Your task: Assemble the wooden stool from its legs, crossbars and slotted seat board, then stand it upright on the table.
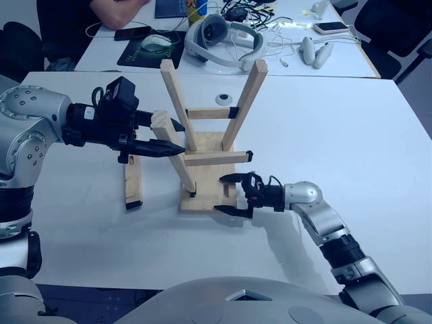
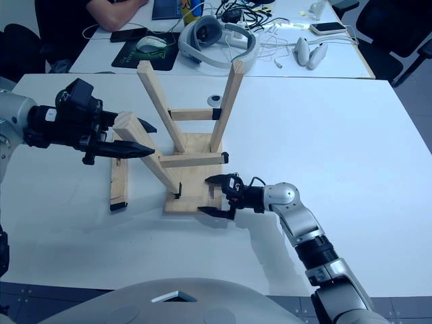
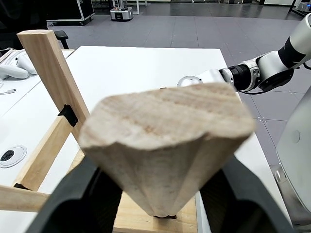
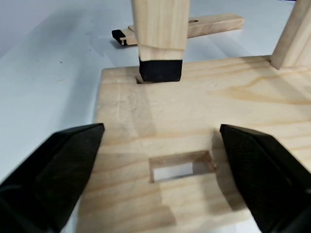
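The slotted seat board point(image 1: 206, 202) lies flat on the white table. Two legs point(image 1: 177, 101) point(image 1: 246, 101) stand up from its far side, joined by a crossbar point(image 1: 210, 113); a second crossbar point(image 1: 216, 159) runs in front of them. My left gripper point(image 1: 181, 138) is shut on a third leg point(image 1: 177, 167), held tilted with its black-capped lower end point(image 4: 160, 68) at the board's near-left slot. My right gripper point(image 1: 220, 194) is open, its fingers point(image 4: 53, 170) straddling the board's near edge around an empty slot point(image 4: 181, 169). A fourth leg point(image 1: 133, 181) lies on the table left of the board.
A second table behind carries a white headset point(image 1: 219, 37), a mouse, a phone and two controllers point(image 1: 314, 50). A round cable grommet point(image 1: 223, 99) sits in the tabletop behind the stool. Bare table stretches to the right of the board.
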